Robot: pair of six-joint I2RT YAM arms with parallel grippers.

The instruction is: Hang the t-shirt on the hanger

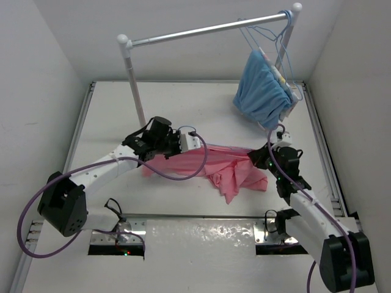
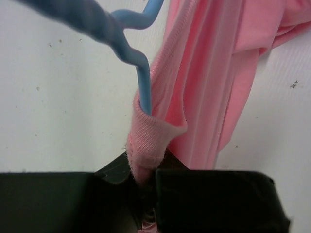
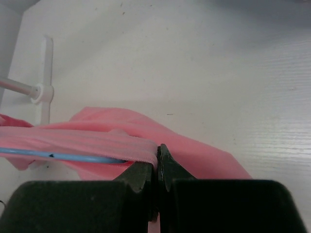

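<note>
The salmon-pink t-shirt (image 1: 232, 170) lies bunched on the white table, its ribbed collar stretched between both grippers. My left gripper (image 1: 194, 143) is shut on one end of the collar (image 2: 148, 138). The light-blue wire hanger (image 2: 140, 73) comes out of the collar just above the left gripper (image 2: 146, 182), its twisted neck and hook showing. My right gripper (image 1: 261, 156) is shut on the other end of the collar band (image 3: 97, 145). In the right wrist view the hanger wire (image 3: 58, 156) runs inside the band up to the right gripper (image 3: 157, 162). The rest of the hanger is hidden in the cloth.
A silver rail (image 1: 208, 29) on white posts (image 1: 135, 91) spans the back. A light-blue garment (image 1: 263, 88) and several spare blue hangers (image 1: 269, 30) hang at its right end, just behind my right arm. White walls enclose the table on three sides.
</note>
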